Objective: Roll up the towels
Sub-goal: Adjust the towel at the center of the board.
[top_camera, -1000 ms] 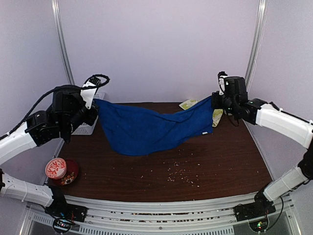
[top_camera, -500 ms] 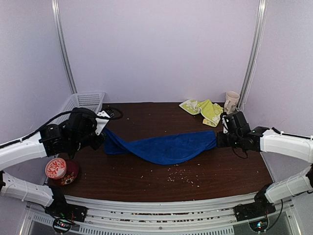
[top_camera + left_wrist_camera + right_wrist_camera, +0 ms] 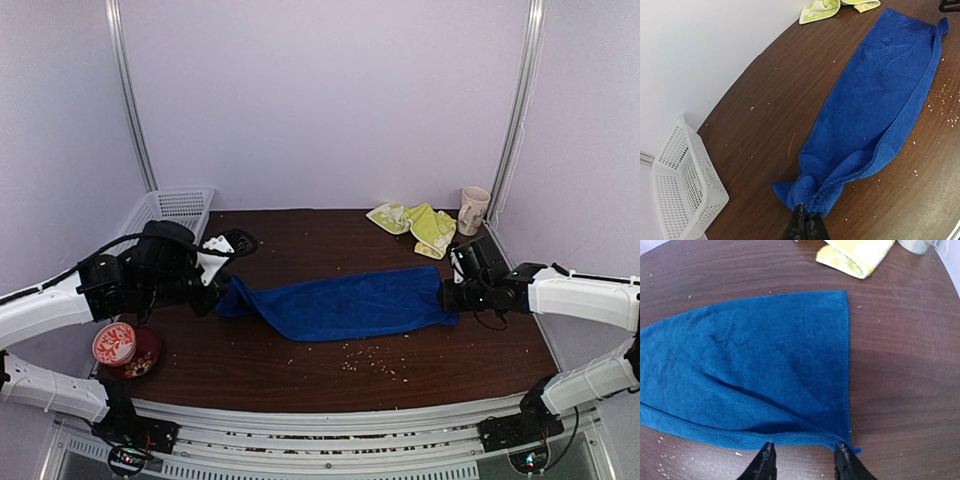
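Clutter rings the brown table (image 3: 300,240): white mesh basket (image 3: 172,208) at far-left corner, pale mug (image 3: 474,209) at far right by the wall post, red-and-white round tub (image 3: 113,342) on a dark red dish (image 3: 147,352) at the left edge, close by the left arm. Pale crumbs (image 3: 370,360) dot the wood just in front of the blue towel (image 3: 345,303), not touching it. The yellow-green towel (image 3: 415,224) lies crumpled at far right, just beside the mug, well apart from the blue one.

The blue towel lies stretched across table centre, left to right, flat, near long edge folded over. Its left end is bunched to a point, right end square.

Hard to see: in top view both sets of fingertips are hidden by the wrist bodies. Right wrist view cuts the mug at the top edge & shows only part of the yellow-green towel. Left wrist view shows just the very tips of its fingers at the btm edge, w/ the basket partly cut off at left.

Fingers: the left gripper (image 3: 805,227) is pinched tight on the bunched left end of the blue towel, cloth gathered right at the tips. On the other side the right gripper (image 3: 805,460) has fingers parted to a middling gap, gripping nothing. The towel's near-right corner lies on the table right at one fingertip (image 3: 844,460); touching or just beside, can't tell.
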{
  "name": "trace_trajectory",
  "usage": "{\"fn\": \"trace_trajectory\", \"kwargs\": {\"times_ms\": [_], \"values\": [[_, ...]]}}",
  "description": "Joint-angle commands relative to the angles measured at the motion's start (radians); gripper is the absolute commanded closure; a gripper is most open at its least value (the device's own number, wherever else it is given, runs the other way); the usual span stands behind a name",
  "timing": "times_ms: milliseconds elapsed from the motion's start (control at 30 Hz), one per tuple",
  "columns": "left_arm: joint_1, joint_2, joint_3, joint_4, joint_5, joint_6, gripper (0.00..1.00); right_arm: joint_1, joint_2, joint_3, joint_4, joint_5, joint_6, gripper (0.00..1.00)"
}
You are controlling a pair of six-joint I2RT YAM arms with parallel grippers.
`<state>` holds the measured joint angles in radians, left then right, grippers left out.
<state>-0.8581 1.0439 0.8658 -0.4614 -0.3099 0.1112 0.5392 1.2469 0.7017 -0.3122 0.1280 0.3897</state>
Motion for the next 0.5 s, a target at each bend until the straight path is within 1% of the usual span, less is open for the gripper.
{"fn": "trace_trajectory", "kwargs": {"times_ms": [0,133,233,300,367,467], "values": [[0.002,-0.005,-0.002,0.007,-0.065,0.013,1.00,0.007,-0.016,0.053,-0.066,0.023,-0.024,0.55],[0.002,0.026,0.013,-0.007,-0.106,0.008,1.00,0.008,0.002,0.094,-0.109,0.006,-0.055,0.52],[0.001,0.039,0.022,-0.010,-0.058,0.016,1.00,0.017,0.029,0.107,-0.079,-0.082,-0.092,0.46],[0.002,0.028,0.025,-0.008,0.009,0.026,1.00,0.051,0.047,0.123,-0.014,-0.158,-0.122,0.40],[0.002,0.013,0.027,-0.007,0.073,0.032,1.00,0.092,0.058,0.122,0.091,-0.264,-0.166,0.38],[0.002,-0.014,0.023,-0.008,0.146,0.044,1.00,0.173,0.068,0.105,0.302,-0.410,-0.293,0.37]]}}
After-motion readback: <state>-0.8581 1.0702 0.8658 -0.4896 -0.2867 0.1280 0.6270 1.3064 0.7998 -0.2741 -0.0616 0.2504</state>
